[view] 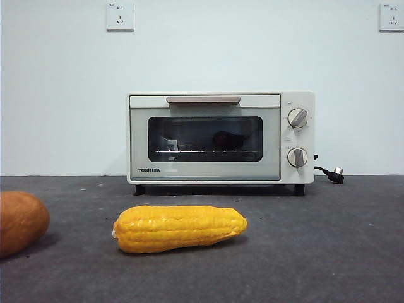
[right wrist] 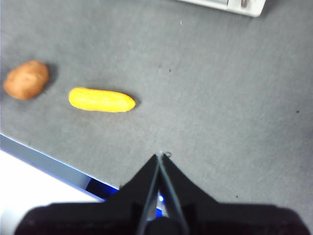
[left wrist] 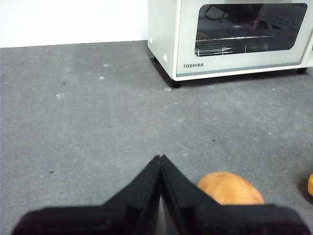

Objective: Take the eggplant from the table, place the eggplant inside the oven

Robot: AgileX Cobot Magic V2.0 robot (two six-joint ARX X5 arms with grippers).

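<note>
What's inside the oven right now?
Through the shut door of the oven, a wire rack shows with a dark purplish shape on it, likely the eggplant. The glass is too dark to see its full outline or the oven's back.

dark eggplant (view: 226, 139) on rack inside shut oven (view: 220, 137)

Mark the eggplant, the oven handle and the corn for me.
eggplant (view: 228, 139): front view, dark body behind the oven's glass, on the rack.
oven handle (view: 203, 100): front view, middle of the beige bar.
corn (view: 180, 228): front view, middle of the cob.
</note>
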